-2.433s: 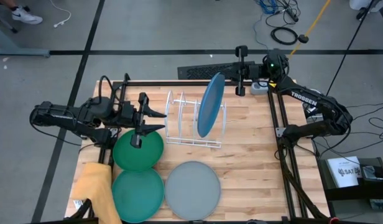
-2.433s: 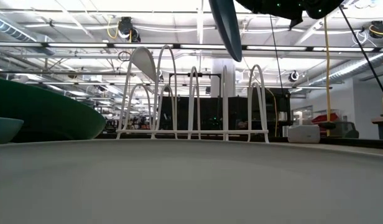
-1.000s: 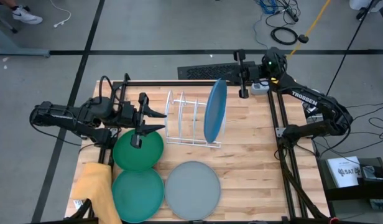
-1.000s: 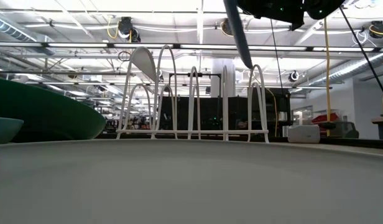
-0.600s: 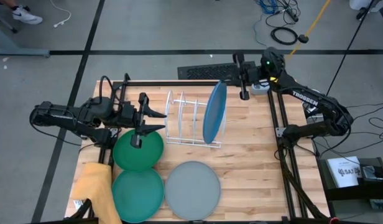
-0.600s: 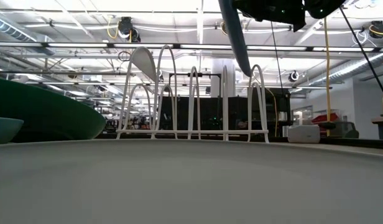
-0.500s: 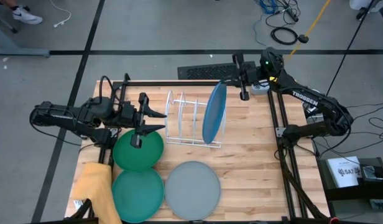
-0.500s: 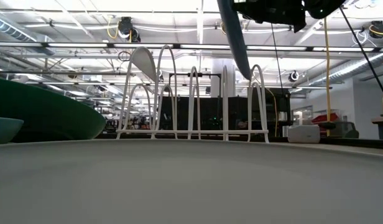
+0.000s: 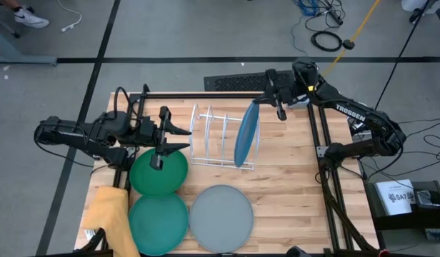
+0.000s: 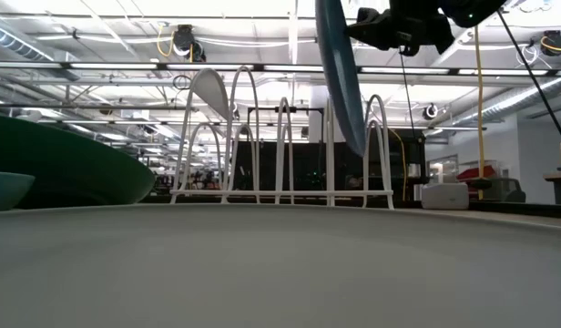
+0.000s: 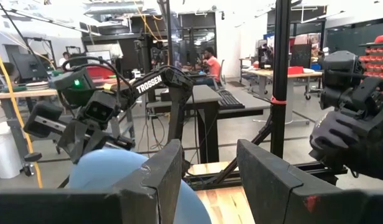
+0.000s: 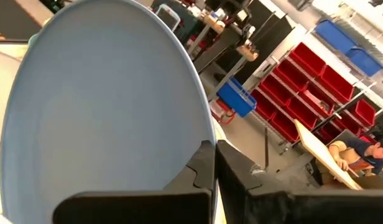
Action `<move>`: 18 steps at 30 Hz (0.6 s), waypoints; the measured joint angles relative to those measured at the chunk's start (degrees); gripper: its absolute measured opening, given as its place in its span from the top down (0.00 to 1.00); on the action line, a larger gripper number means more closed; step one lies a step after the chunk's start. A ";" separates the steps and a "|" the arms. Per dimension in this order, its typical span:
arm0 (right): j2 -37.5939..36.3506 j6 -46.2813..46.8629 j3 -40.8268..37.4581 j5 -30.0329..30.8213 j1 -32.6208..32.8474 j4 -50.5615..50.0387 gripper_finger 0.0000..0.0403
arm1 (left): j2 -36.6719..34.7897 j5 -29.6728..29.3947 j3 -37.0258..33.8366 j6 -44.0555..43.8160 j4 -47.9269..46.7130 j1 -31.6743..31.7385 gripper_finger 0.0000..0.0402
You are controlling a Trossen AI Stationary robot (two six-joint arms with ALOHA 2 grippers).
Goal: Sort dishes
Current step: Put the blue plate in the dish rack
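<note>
My right gripper is clamped on the top rim of the round flat blue plate, which hangs on edge below my fingers, over the right end of the white wire rack near the desk's far edge. The low view shows the plate's lower edge down between the rack's right-hand hoops; whether it touches the base I cannot tell. My left gripper, fingers apart and holding nothing, waits above the round dark green plate by the desk's left edge. The teal plate and grey plate lie flat along the near edge.
</note>
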 joint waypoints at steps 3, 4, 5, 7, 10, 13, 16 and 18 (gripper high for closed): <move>0.00 -1.53 0.00 0.79 0.00 -2.30 1.00 | 0.00 0.00 0.00 0.00 0.00 0.00 0.61; 0.00 -1.98 0.00 1.69 0.00 -3.11 1.00 | 0.00 0.00 0.00 -0.01 0.00 0.00 0.61; 0.00 -2.49 0.00 3.08 0.05 -3.87 1.00 | 0.00 0.00 0.00 -0.02 0.00 0.00 0.61; 0.01 -3.96 0.00 6.04 0.15 -5.84 1.00 | 0.00 0.00 0.00 -0.02 0.00 0.00 0.61; 0.04 -5.55 0.00 9.09 0.15 -8.43 1.00 | 0.00 0.00 0.00 -0.02 0.00 0.00 0.61; 0.04 -6.31 0.00 11.48 0.15 -10.24 1.00 | 0.00 0.00 0.00 -0.04 0.00 0.00 0.61; 0.04 -6.22 0.00 13.70 0.15 -11.49 1.00 | 0.00 0.00 0.00 -0.04 0.00 0.00 0.61; 0.04 -4.92 0.00 15.40 0.17 -12.00 0.99 | 0.00 0.00 0.00 -0.04 0.00 0.00 0.61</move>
